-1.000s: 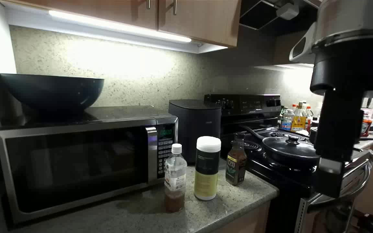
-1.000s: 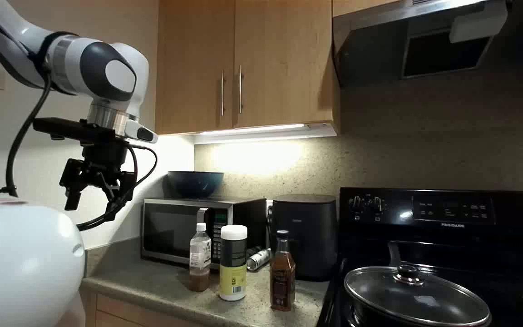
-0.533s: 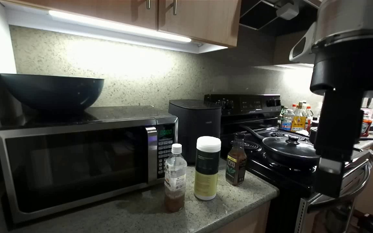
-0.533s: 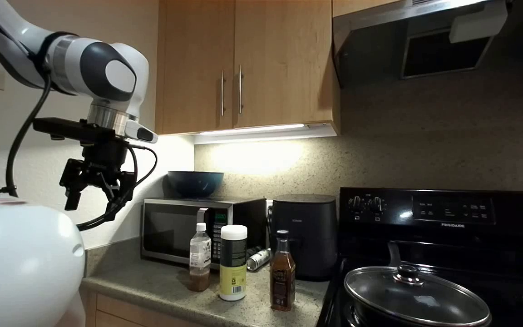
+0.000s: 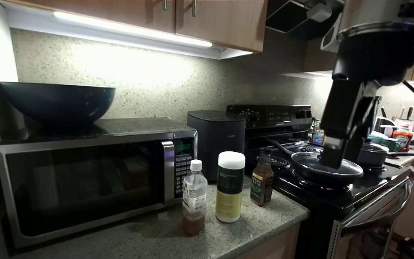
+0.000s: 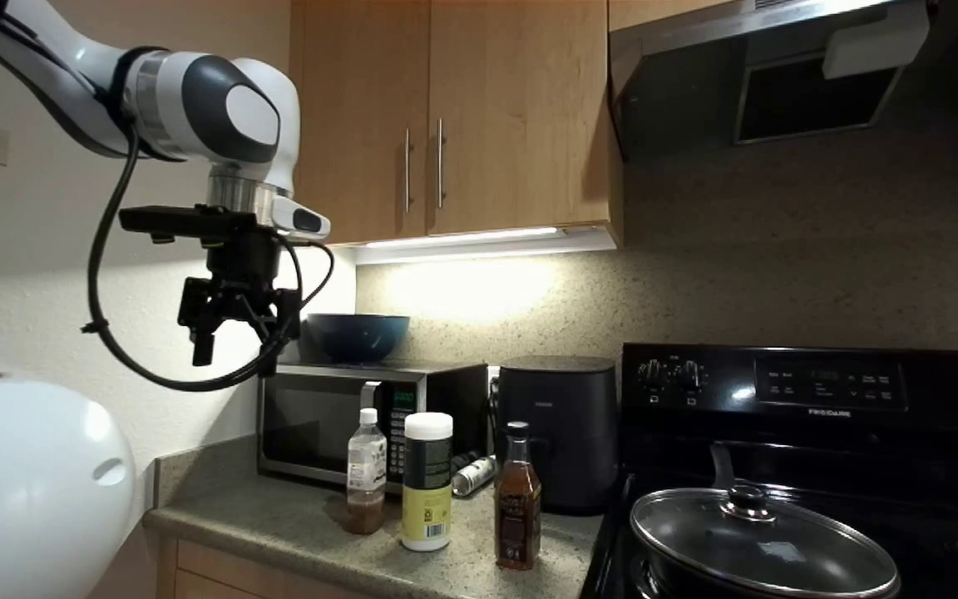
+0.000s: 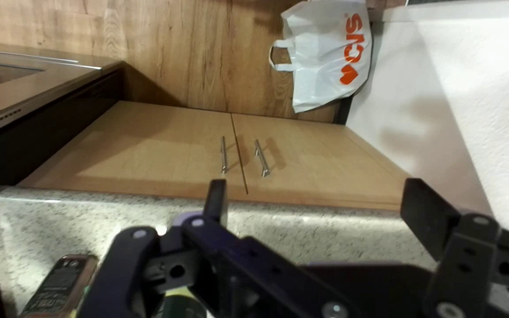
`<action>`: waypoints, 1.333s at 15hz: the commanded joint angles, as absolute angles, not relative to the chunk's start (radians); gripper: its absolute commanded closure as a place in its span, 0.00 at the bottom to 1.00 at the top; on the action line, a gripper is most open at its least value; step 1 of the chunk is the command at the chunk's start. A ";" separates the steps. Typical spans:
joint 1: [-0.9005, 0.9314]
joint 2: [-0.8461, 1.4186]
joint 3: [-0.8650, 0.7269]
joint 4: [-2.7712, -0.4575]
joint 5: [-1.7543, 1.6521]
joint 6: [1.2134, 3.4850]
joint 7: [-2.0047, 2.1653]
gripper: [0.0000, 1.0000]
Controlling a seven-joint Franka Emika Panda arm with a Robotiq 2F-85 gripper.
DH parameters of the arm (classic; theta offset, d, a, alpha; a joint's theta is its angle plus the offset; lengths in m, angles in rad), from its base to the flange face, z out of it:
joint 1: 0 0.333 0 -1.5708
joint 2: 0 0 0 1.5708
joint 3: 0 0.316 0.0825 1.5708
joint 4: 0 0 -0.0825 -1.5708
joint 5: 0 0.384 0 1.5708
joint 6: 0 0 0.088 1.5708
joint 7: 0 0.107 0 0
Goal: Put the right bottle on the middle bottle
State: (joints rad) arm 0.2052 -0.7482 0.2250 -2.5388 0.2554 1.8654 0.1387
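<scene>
Right bottle [image 6: 517,503] stands, long axis vertical, neck up, near table [image 5: 284,210] corner; brown body, dark cap. Fingers [image 7: 426,216] spread.

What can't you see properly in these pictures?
Wrist view: slim brown glass bottle, partly cut off by the bottom edge.
Wrist view: cylindrical black-and-yellow plastic jar, mostly hidden by the black two-fingered gripper.
Both exterior views: the jar's fine print, too small.

Open strip along bench [image 6: 263,507] front edge; narrow gap between jar [image 6: 427,481] and brown bottle [image 6: 517,509]; microwave [image 5: 84,187] blocks back edge.
</scene>
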 commanded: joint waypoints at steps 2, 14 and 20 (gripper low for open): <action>0.089 -0.716 0.256 -2.461 0.133 1.936 0.268 0.00; 0.024 -0.640 0.227 -2.445 0.093 2.007 0.304 0.00; -0.023 -0.514 0.179 -2.419 0.036 2.107 0.298 0.00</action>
State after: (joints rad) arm -0.0093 -0.5885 0.1953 -2.4549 0.0747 2.0727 0.2807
